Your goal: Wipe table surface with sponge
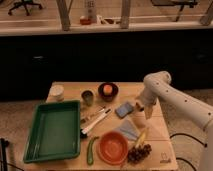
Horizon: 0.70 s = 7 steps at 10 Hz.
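Observation:
The sponge (124,109), a small blue-grey block, lies on the light wooden table surface (70,90) right of centre. My gripper (140,116) hangs at the end of the white arm (159,86), which reaches in from the right. The gripper is just right of the sponge, low over the table, close to it but apart. A flat grey-blue folded cloth (129,131) lies in front of the sponge.
A green tray (52,131) fills the left side. An orange bowl (112,147), grapes (137,154), a banana (141,137) and a cucumber (91,150) sit at the front. A dark bowl with an orange fruit (107,91), a can (87,97), a white cup (57,92) and markers (95,120) stand around the middle.

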Available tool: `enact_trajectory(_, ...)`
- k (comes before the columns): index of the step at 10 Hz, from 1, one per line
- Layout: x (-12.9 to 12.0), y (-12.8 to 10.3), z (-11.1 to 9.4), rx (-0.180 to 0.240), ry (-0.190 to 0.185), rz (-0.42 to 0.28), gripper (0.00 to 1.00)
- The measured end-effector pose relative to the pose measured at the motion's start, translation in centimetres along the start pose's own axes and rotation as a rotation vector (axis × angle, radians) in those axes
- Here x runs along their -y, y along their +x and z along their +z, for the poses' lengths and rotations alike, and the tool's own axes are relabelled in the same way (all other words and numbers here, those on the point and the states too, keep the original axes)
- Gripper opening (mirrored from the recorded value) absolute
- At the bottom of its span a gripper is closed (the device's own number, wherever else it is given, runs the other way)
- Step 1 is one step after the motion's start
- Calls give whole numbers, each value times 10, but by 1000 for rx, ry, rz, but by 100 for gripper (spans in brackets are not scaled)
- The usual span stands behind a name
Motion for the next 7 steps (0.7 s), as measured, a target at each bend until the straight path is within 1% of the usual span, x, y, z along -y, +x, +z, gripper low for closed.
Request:
enact_trajectory(1,0,0,1,3,-1,-5,80)
enact_trajectory(2,-1,-4,-2,12,5,-30,80)
enact_trajectory(7,15,-37,-9,30,26,-150,80)
